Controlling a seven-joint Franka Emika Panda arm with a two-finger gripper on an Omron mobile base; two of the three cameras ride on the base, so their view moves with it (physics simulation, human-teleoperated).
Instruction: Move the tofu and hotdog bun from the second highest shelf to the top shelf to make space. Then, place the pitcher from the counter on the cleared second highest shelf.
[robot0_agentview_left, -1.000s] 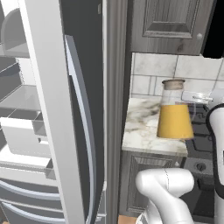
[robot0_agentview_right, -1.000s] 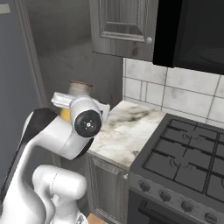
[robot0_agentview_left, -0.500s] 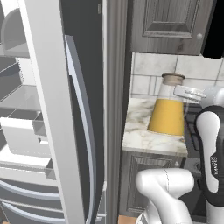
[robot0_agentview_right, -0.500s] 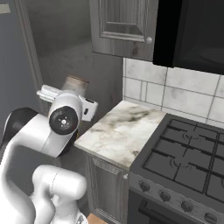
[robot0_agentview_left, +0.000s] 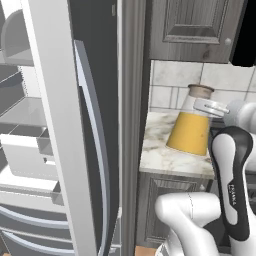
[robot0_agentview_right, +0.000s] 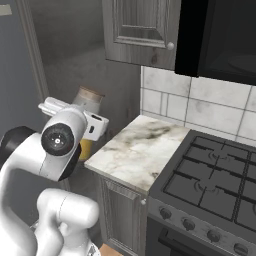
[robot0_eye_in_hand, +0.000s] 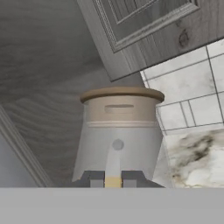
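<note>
The white arm is bent at the elbow and raised; its gripper (robot0_eye_in_hand: 112, 179) has the fingers (robot0_eye_in_hand: 97, 179) closed together.

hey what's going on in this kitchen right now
A white robot arm has its claw shut on the neck of a pitcher of orange juice. The pitcher is tilted, at the counter beside the stove. The fridge door to the left stands open, its shelves waiting.

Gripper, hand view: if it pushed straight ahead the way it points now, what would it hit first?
The pitcher: its neck stands right past the shut gripper, seemingly already pinched. Depth is unclear; beyond it comes the dark grey panel.
</note>
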